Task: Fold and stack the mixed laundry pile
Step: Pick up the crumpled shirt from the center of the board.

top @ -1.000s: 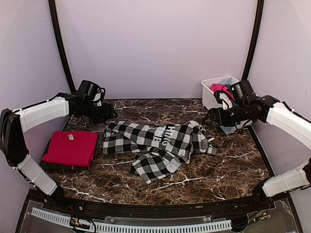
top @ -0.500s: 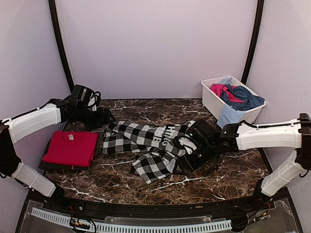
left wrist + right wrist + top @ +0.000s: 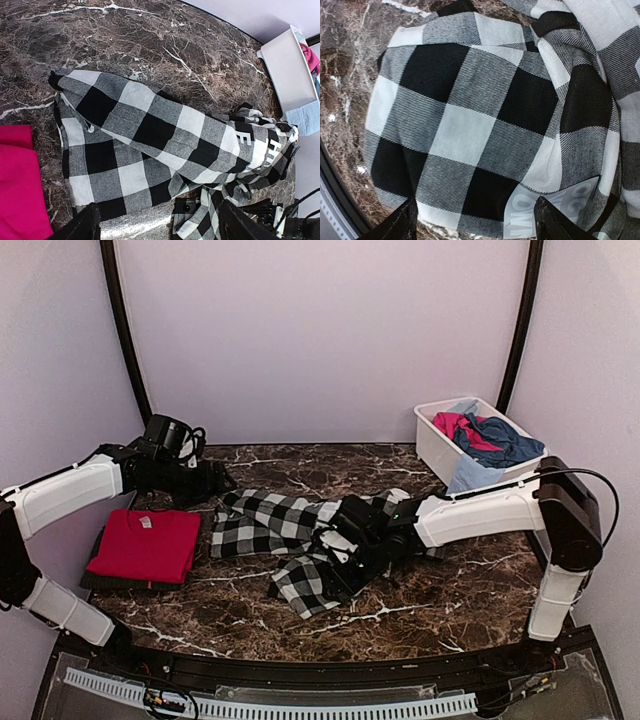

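Top external view: a dark marble table [image 3: 470, 590] fills the floor of the cell, and the black-and-white checked garment [image 3: 265, 525] lies spread and rumpled across its middle, one part trailing toward the near edge. The right arm reaches in from the right across the table, and the right gripper [image 3: 337, 570] is low over the near part of that garment; in the right wrist view its fingers [image 3: 402, 222] stand wide apart above the checked cloth [image 3: 470, 115] with nothing clamped between them, and grey-white lettering [image 3: 540, 210] shows at the lower right. The left arm comes in from the left, and the left gripper [image 3: 222, 480] hangs just beyond the garment's far left corner; in the left wrist view its fingers [image 3: 87, 225] are likewise spread wide and empty above the cloth. A white tub [image 3: 430, 445] at the far right holds pink [image 3: 452, 423] and blue pieces [image 3: 500, 440], with a light blue piece [image 3: 468, 475] draped over its front wall. A folded red tee [image 3: 145, 545] sits on something dark at the left, apart from the checked garment.
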`<action>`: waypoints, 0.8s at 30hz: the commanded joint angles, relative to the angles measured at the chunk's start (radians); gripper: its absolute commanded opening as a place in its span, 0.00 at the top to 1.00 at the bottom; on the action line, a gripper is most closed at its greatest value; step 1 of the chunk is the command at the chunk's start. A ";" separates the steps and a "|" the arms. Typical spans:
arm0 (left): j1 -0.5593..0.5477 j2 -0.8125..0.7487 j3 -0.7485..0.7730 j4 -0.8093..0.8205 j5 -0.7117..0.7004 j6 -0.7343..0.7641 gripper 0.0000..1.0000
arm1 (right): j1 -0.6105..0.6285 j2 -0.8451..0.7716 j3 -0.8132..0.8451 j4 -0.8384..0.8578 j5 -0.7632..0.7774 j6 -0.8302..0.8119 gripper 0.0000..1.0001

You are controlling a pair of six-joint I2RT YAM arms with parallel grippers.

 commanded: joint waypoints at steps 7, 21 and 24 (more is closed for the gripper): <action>0.001 -0.012 -0.013 -0.017 -0.012 0.020 0.17 | 0.025 0.174 0.054 -0.037 0.086 -0.011 0.41; 0.002 0.008 -0.020 -0.017 -0.017 0.049 0.16 | 0.008 -0.057 0.046 -0.174 0.236 -0.028 1.00; 0.002 0.007 -0.020 -0.016 -0.020 0.051 0.15 | -0.011 -0.073 0.040 -0.223 0.283 -0.034 1.00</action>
